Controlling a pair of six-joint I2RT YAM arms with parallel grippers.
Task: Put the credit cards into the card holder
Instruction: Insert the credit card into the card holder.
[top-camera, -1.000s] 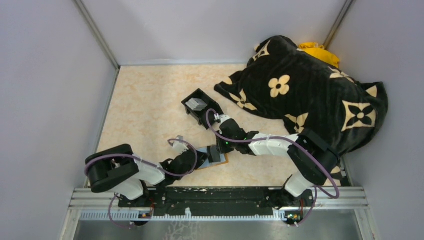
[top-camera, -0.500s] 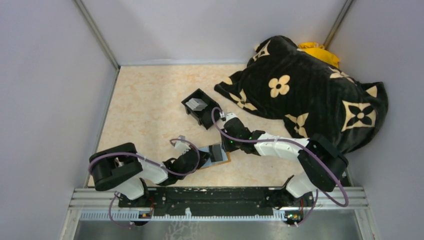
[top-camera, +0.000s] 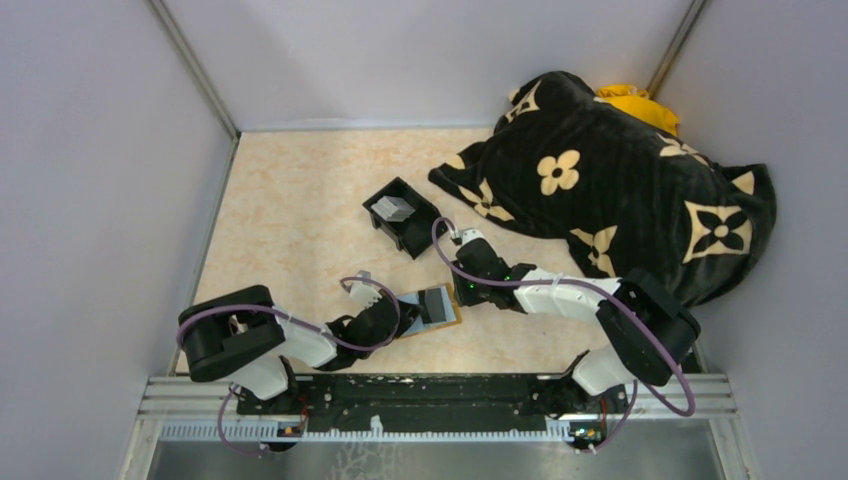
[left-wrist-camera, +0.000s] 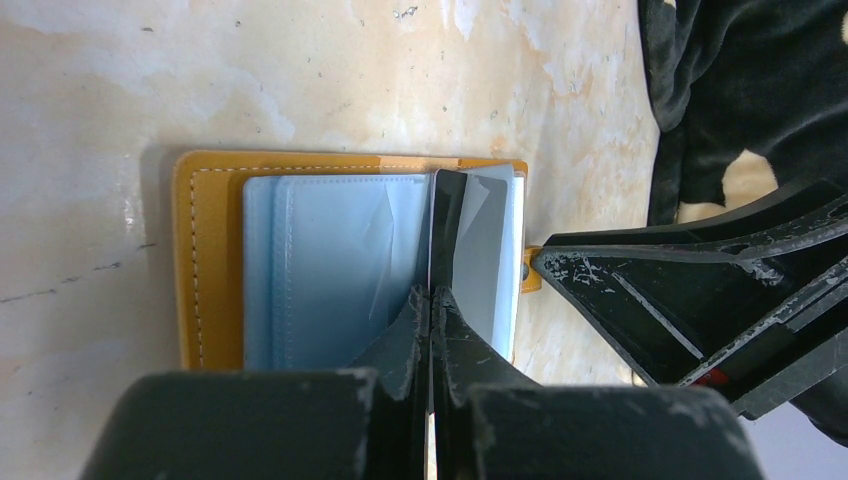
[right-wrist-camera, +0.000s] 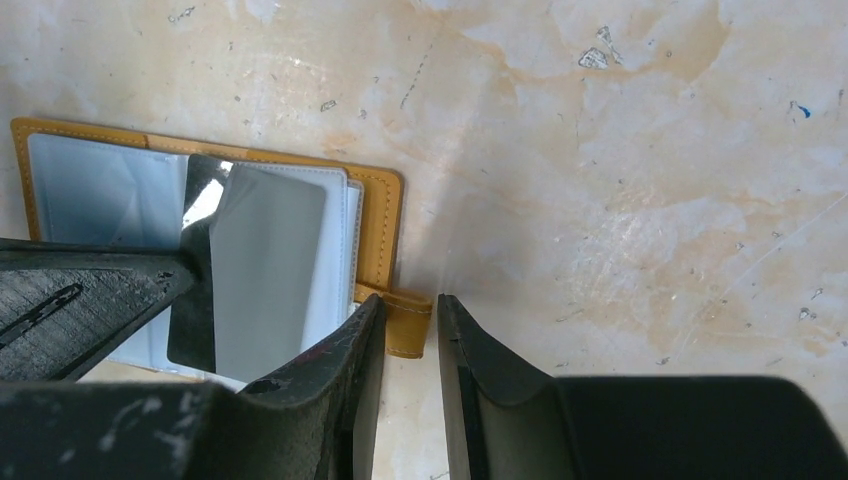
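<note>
The orange-tan card holder (top-camera: 448, 319) lies open near the front of the table, pale blue-grey pockets up (left-wrist-camera: 205, 270). A grey credit card (top-camera: 436, 302) stands tilted over its right-hand pocket (right-wrist-camera: 265, 270). My left gripper (left-wrist-camera: 431, 292) is shut on the near edge of this card (left-wrist-camera: 478, 255); it sits at the holder's left (top-camera: 405, 318). My right gripper (right-wrist-camera: 410, 305) is narrowly open at the holder's right edge (top-camera: 458, 296), with the holder's side tab (right-wrist-camera: 408, 325) between its fingertips. More grey credit cards (top-camera: 393, 208) lie in the black box.
The black square open-topped box (top-camera: 415, 232) stands just behind the holder. A big black blanket with cream flower marks (top-camera: 620, 190) covers the right side, with a yellow thing (top-camera: 635, 105) behind it. Grey walls close in left, back and right.
My right gripper has drawn back to the right, off the holder's top, to its tab edge. The grey card now shows uncovered. The left arm has barely moved.
</note>
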